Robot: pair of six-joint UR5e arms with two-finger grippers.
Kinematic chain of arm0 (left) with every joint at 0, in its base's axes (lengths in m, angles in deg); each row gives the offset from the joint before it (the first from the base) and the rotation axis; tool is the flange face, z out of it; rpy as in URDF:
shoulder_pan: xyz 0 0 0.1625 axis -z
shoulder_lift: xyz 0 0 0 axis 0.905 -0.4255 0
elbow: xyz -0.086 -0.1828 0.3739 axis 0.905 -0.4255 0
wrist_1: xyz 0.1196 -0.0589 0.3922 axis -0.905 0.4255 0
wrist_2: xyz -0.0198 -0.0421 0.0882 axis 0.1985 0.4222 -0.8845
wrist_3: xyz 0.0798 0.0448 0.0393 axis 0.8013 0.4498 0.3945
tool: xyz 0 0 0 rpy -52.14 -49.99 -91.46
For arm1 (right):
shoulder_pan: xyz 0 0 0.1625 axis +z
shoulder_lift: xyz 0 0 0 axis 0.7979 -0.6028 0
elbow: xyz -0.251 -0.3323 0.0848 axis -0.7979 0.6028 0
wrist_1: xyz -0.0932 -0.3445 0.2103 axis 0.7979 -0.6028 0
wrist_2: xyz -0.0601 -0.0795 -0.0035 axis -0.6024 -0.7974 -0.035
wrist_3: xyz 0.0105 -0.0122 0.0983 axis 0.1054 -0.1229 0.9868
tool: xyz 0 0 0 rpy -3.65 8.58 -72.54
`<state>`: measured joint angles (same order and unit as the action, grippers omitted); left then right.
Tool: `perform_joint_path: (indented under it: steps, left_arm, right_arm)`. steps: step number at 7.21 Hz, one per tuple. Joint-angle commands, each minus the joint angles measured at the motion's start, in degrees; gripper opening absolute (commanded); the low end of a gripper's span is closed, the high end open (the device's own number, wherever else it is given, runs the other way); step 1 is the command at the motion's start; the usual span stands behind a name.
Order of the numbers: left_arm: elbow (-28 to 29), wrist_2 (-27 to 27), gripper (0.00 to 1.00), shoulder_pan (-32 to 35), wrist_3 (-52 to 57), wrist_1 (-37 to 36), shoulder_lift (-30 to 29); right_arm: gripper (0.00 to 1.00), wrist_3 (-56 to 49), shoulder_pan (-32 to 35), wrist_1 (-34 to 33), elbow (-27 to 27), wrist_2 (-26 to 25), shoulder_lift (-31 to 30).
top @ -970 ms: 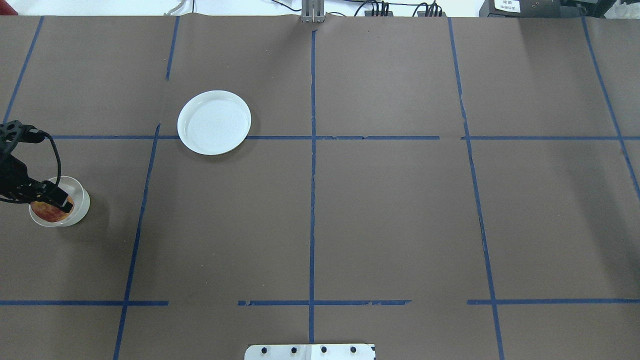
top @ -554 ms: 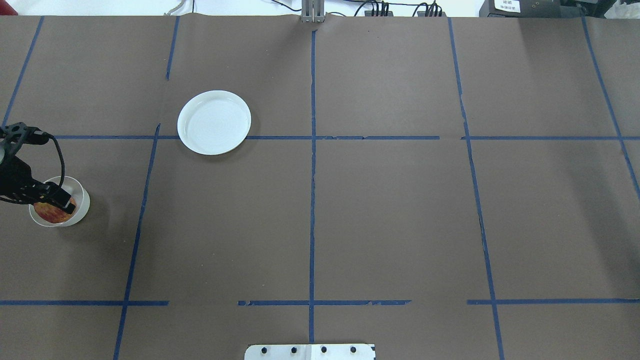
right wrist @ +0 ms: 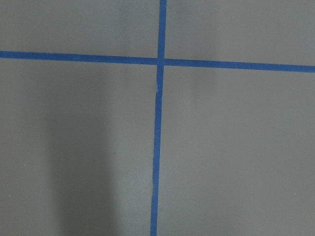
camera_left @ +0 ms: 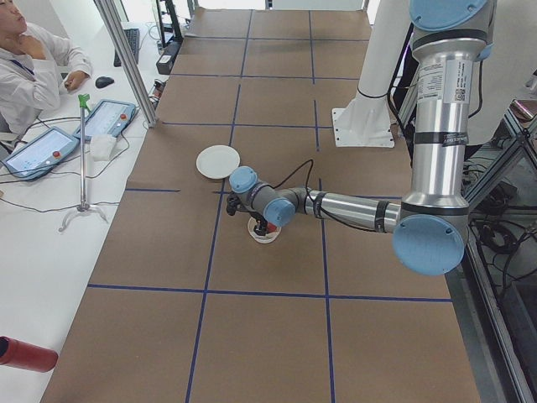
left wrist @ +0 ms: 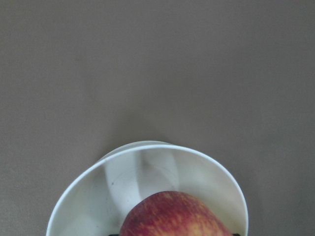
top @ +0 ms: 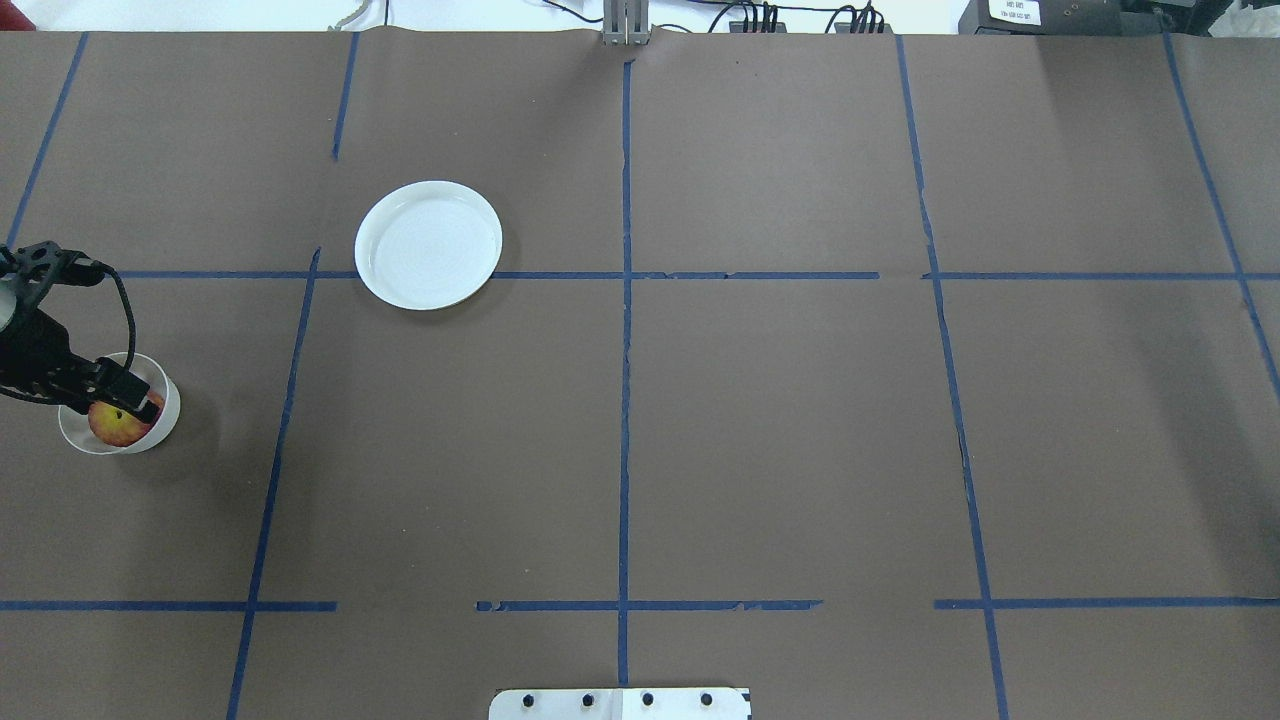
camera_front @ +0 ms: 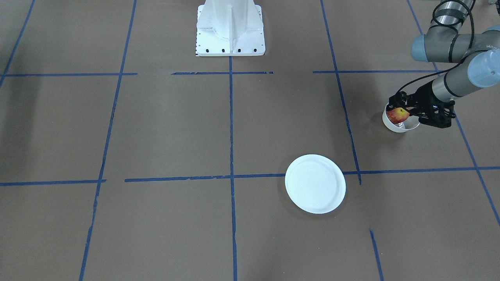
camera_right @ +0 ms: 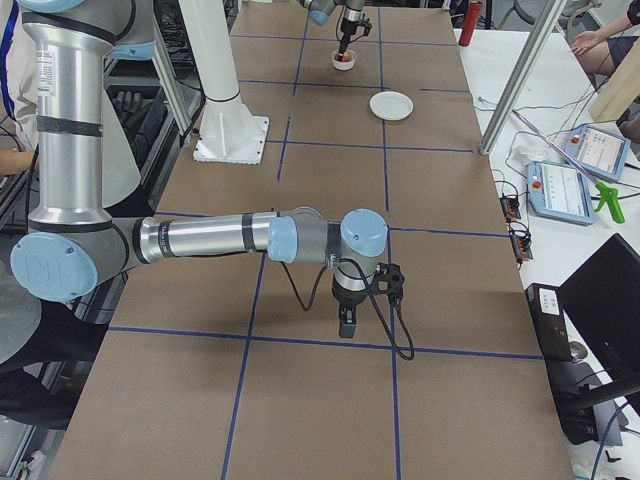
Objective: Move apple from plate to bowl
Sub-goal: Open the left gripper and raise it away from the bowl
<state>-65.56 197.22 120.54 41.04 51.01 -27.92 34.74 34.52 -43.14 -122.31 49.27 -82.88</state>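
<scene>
The red and yellow apple (top: 115, 424) is inside the small off-white bowl (top: 172, 410) at the table's left edge, its top level with the rim. My left gripper (top: 135, 408) reaches in from the left and is opening around the apple. In the front-facing view the apple (camera_front: 397, 115) sits between dark fingers over the bowl (camera_front: 394, 128). The left wrist view shows the apple (left wrist: 174, 216) low in the bowl (left wrist: 147, 167). The white plate (top: 428, 245) lies bare. My right gripper (camera_right: 340, 325) hangs over bare table; I cannot tell its state.
Brown paper with blue tape lines covers the table. The robot's white base (camera_front: 230, 31) stands at the near edge. The plate sits about a third of the table's width right of the bowl. An operator (camera_left: 33, 67) sits beside the table's left end.
My left gripper and the apple have moved slightly right and lower into the bowl. More of the apple's top, with its stem dimple, now shows.
</scene>
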Motion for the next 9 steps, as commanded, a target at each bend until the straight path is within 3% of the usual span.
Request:
perform_joint_path:
  steps: [1, 3, 4, 5, 6, 9]
  left_arm:
    - [-1.05, 0.0, 1.0, 0.26, 0.13, 0.0, 0.16]
    - [-11.11, 0.0, 1.0, 0.88, -0.13, -2.62, 4.25]
    - [-18.3, -0.08, 1.0, 1.31, -0.05, -7.42, 6.03]
    - [-23.42, -0.69, 1.0, 5.76, 0.47, -14.17, 5.78]
    - [-24.69, -0.87, 1.0, 10.32, 6.57, -15.54, 5.87]
    - [-19.71, -5.33, 1.0, 27.9, 28.11, -23.52, 5.35]
  right_arm:
    - [1.0, 0.0, 0.0, 0.0, 0.05, 0.0, 0.0]
    - [1.0, 0.0, 0.0, 0.0, -0.03, 0.0, 0.0]
    - [1.0, -0.08, 0.0, 0.09, -0.03, 0.0, 0.0]
    - [1.0, 0.0, 0.0, 0.0, 0.05, 0.0, 0.0]
    - [1.0, 0.0, 0.0, 0.0, -0.03, 0.0, 0.0]
    - [1.0, 0.0, 0.0, 0.0, -0.03, 0.0, 0.0]
